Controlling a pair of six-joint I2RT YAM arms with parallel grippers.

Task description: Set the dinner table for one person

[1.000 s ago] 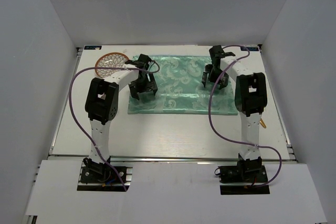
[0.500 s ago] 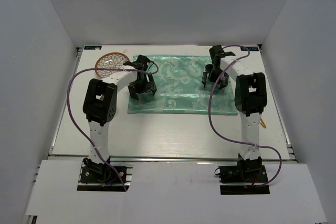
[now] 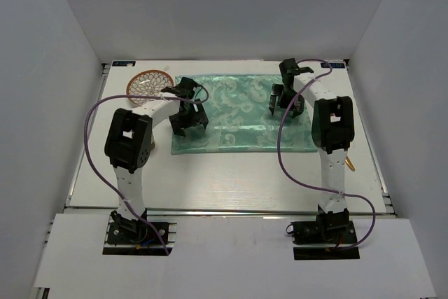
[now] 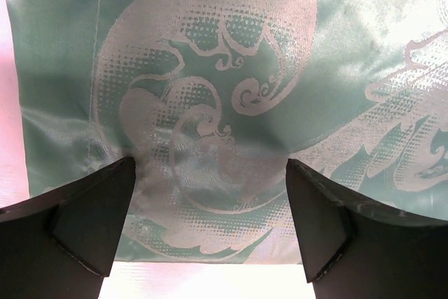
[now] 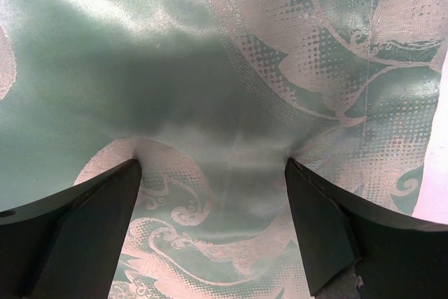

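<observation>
Both pincers (image 3: 190, 127) (image 3: 283, 108) over dinner table (image 3: 231, 180)

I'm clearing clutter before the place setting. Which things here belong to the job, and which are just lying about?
Job: dinner table; green mat; patterned plate; left gripper and right gripper, open at the mat.
Lying about: tan item by right arm, unidentifiable.

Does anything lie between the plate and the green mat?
No loose object. The plate sits on the table just off the mat's far left corner; only the left arm's wrist hangs over that corner. On the mat, only the open left gripper and right gripper press down.
</observation>
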